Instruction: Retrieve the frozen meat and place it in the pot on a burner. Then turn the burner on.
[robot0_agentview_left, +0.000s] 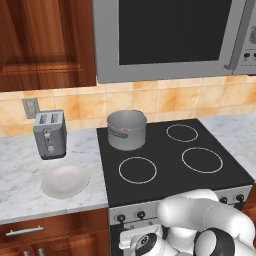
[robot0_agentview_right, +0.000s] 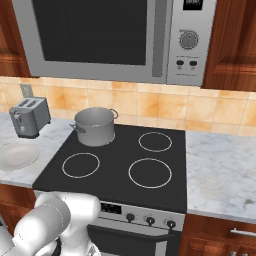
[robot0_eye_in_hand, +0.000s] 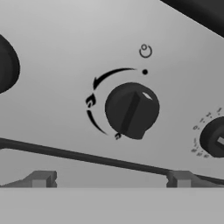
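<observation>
Before stove knob (robot0_eye_in_hand: 131, 110): gripper (robot0_eye_in_hand: 109, 179) level, fingers apart.

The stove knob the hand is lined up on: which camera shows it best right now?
The hand view: the stove knob sits close and centred, its grip ridge and dial markings clear, between the open gripper's fingertips. The left base view shows small front-panel knobs beside the arm; the right base view shows a small row of them. Neither tells which one it is.

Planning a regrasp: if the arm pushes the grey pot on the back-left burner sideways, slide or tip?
The pot would probably slide: it looks wide for its height, flat-based, and stands on the smooth black cooktop. It likely stays stiff, being metal. A push at its short side handle might rather turn it.
</observation>
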